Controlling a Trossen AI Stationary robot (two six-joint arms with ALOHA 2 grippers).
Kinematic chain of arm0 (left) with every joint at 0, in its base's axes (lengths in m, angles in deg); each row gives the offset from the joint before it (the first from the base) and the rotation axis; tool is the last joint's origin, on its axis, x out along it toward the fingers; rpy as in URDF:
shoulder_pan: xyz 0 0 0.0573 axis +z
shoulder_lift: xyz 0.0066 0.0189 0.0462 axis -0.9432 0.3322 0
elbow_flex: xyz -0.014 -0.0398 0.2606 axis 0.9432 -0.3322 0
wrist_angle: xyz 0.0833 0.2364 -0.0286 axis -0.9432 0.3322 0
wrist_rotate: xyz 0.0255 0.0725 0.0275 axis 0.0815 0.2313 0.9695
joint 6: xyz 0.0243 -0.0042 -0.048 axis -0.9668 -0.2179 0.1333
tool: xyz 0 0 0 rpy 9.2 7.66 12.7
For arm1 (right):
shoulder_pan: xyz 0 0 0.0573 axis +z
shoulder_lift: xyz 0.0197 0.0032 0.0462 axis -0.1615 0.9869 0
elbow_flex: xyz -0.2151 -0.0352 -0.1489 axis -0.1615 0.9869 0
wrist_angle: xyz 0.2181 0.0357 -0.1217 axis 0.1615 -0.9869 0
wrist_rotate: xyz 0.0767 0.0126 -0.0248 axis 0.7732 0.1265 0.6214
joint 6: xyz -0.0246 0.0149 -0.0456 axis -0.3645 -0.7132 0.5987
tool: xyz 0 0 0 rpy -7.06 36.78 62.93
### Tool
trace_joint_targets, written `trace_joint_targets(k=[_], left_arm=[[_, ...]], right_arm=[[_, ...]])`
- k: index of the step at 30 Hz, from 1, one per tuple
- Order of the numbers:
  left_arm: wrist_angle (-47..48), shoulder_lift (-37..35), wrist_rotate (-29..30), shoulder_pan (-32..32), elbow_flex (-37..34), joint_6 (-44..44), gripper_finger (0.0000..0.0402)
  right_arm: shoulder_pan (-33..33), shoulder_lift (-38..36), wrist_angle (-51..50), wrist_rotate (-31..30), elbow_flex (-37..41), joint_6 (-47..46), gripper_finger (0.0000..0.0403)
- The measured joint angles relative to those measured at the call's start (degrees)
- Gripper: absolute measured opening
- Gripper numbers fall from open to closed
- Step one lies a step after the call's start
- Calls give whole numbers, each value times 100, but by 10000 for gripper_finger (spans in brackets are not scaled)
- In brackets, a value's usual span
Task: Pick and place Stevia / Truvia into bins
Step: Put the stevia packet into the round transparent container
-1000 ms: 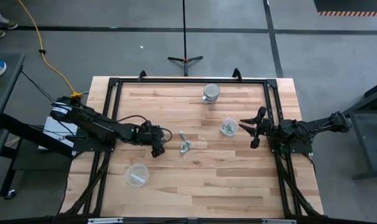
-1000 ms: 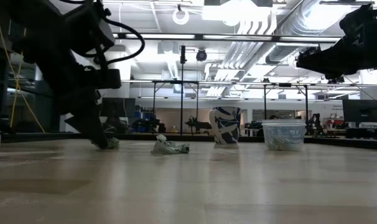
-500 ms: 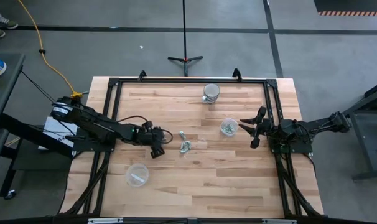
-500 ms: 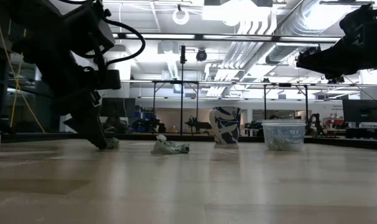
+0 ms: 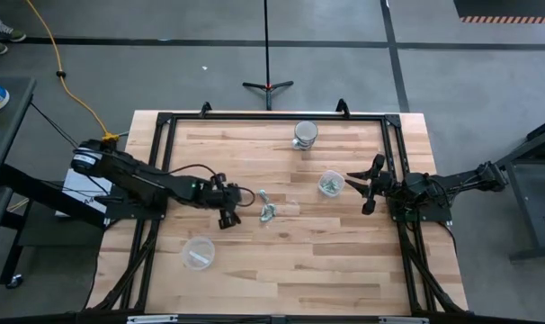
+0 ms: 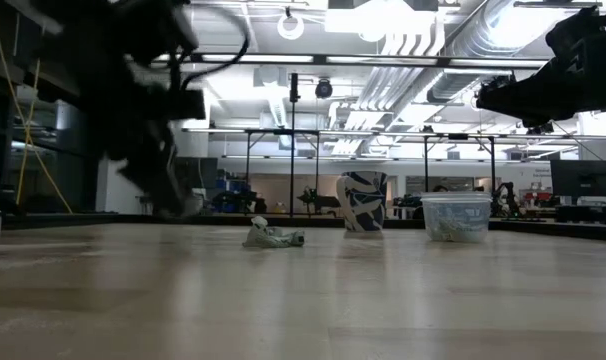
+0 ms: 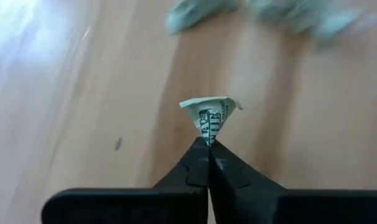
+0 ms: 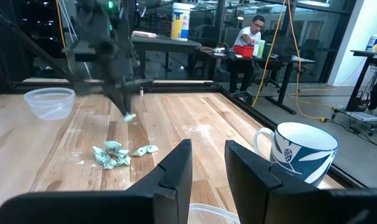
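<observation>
Left tool (image 7: 208, 144) pinches one packet (image 7: 210, 113) by its corner, clear of the surface (image 5: 344, 261), so I can reach the lower-left bin (image 5: 199, 253).

Bright ceiling lights (image 6: 353, 15) flood my low view, leaving my left arm (image 6: 148, 110) a dark, motion-blurred silhouette. My left wrist view blurs the packets (image 7: 282, 15) beyond my fingertips, with pale glare on the table (image 7: 27, 56).

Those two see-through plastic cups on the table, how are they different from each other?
The cup near the right claw holds several greenish packets, while the cup near the left arm shows only something pale and flat at its bottom. The first sits beside the waiting right claw, toward the mug; the second sits alone nearer the table's front edge. Both are round, clear and upright.
</observation>
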Motion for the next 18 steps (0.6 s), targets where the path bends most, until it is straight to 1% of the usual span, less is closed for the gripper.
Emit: trace_joint_targets(k=[2,4,6,8,13,14,18], left_arm=[[593,-40,-324,0,448,12,38],[1259,-41,-797,-26,911,122,25],[1907,-44,-1260,-137,1364,464,22],[2562,-45,-1562,-339,1720,918,22],[4029,-45,-1736,-1092,2364,2362,32],[4159,-45,-1778,-1268,2426,2625,31],[4160,-42,-1804,-1999,2459,3461,22]], right_arm=[[0,0,2,0,2,0,87],[0,0,0,0,2,0,87],[0,0,2,0,4,-9,87],[0,0,-4,3,4,-12,87],[0,-2,-4,13,4,-17,87],[0,-1,-4,14,4,-16,87],[0,-1,-2,15,4,-17,87]])
